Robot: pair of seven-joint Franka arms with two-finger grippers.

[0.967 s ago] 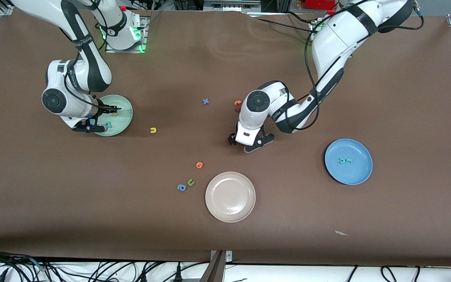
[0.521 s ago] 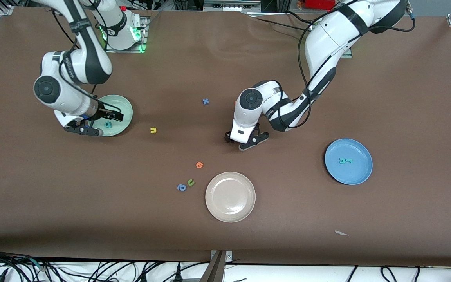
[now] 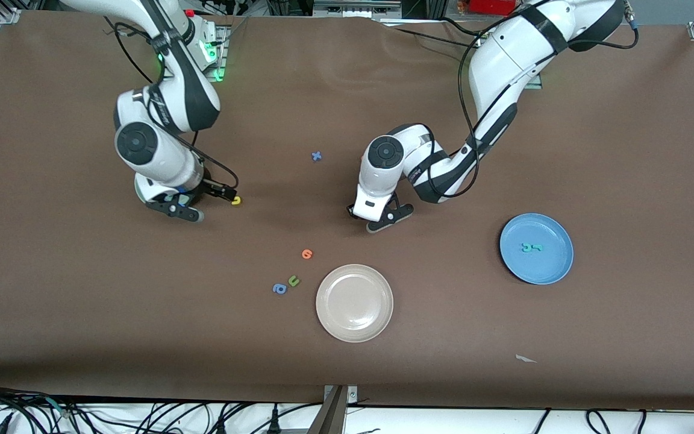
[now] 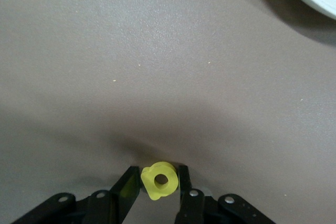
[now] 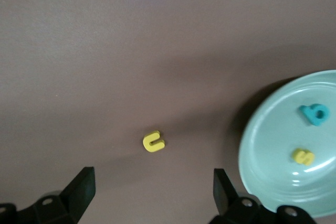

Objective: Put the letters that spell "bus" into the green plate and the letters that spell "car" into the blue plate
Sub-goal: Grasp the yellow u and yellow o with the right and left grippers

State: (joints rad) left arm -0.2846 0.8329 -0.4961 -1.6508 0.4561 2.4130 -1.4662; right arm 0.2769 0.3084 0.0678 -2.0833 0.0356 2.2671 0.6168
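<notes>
**A:** How full are the plates?

**B:** The green plate holds the teal b and the yellow s. The blue plate, toward the left arm's end, holds the teal c and the teal r. I'd judge four of six are done.

**A:** And the grippers?

**B:** The right gripper hangs wide open over the table beside the green plate, above the untouched yellow u. The left gripper is low at mid-table, pinching the yellow a.

**A:** What's left?

**B:** The u goes to green and the a to blue.
</notes>
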